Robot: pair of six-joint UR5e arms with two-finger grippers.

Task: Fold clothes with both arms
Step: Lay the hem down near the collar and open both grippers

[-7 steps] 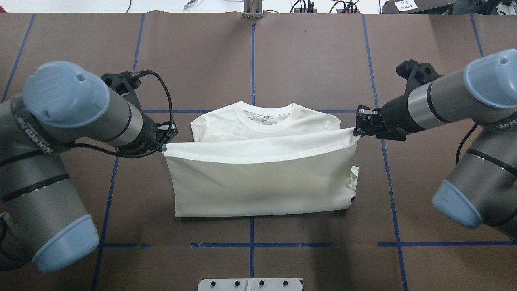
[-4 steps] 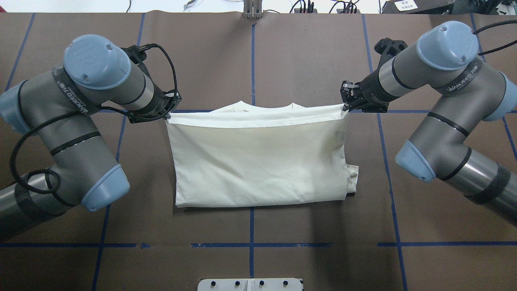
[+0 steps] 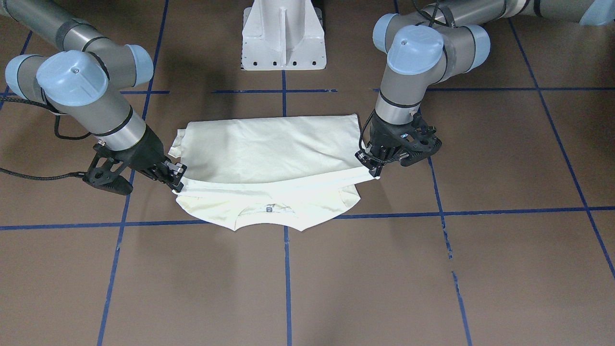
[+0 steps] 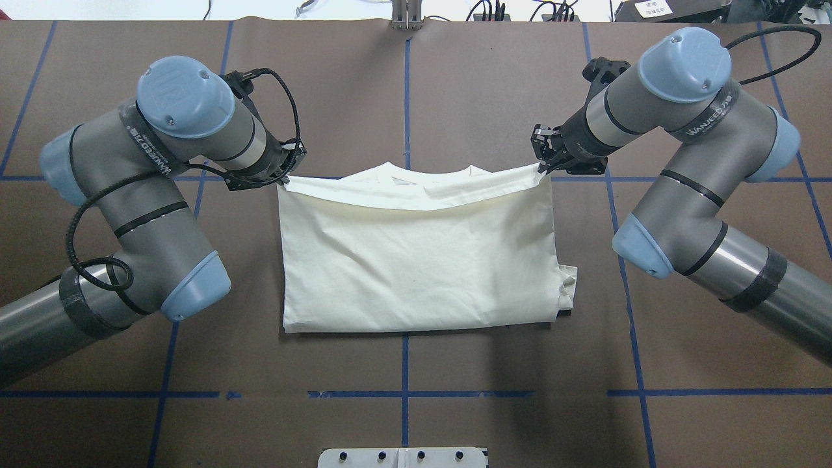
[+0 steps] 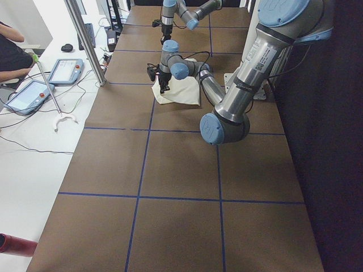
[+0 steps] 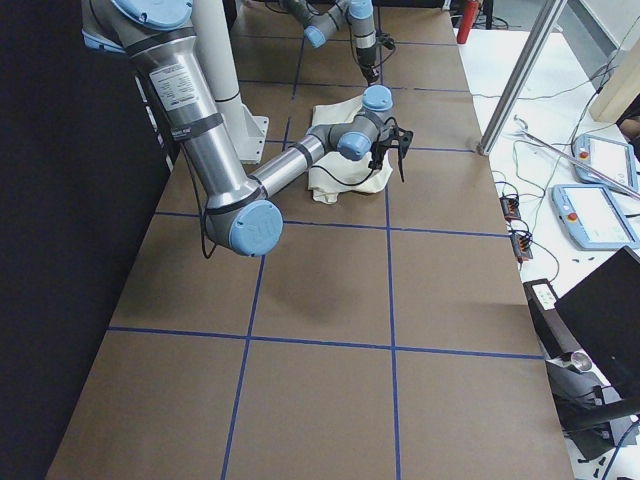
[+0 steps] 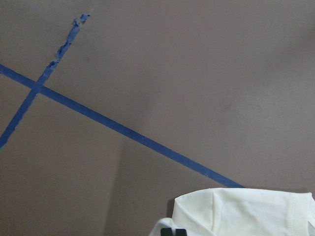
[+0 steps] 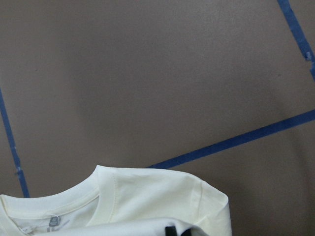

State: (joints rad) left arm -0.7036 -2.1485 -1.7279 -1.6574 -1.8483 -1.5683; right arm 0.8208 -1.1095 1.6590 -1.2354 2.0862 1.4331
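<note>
Plain cream-white T-shirt (image 4: pixel 416 266); brown table (image 4: pixel 500 91) with blue tape grid (image 4: pixel 407 97); grey arms (image 4: pixel 146 218), light-blue joint caps (image 4: pixel 185 96).

**A:** Site type?

**B:** Robotics lab, a test cell. The bench (image 4: pixel 455 78) is covered in brown sheet and gridded with blue tape lines (image 4: pixel 404 394). A left arm (image 4: pixel 149 208) and a right arm (image 4: pixel 682 175), industrial make, work over the bench. A white pedestal (image 3: pixel 283 33) stands on it.

**A:** Off the bench?

**B:** Teach pendants (image 5: pixel 65 71) lie on a white surface beside the bench. An aluminium post (image 5: pixel 86 42) stands at the bench's edge. Cables (image 4: pixel 492 9) run past its far edge. A person (image 5: pixel 8 54) sits beside the bench.
</note>
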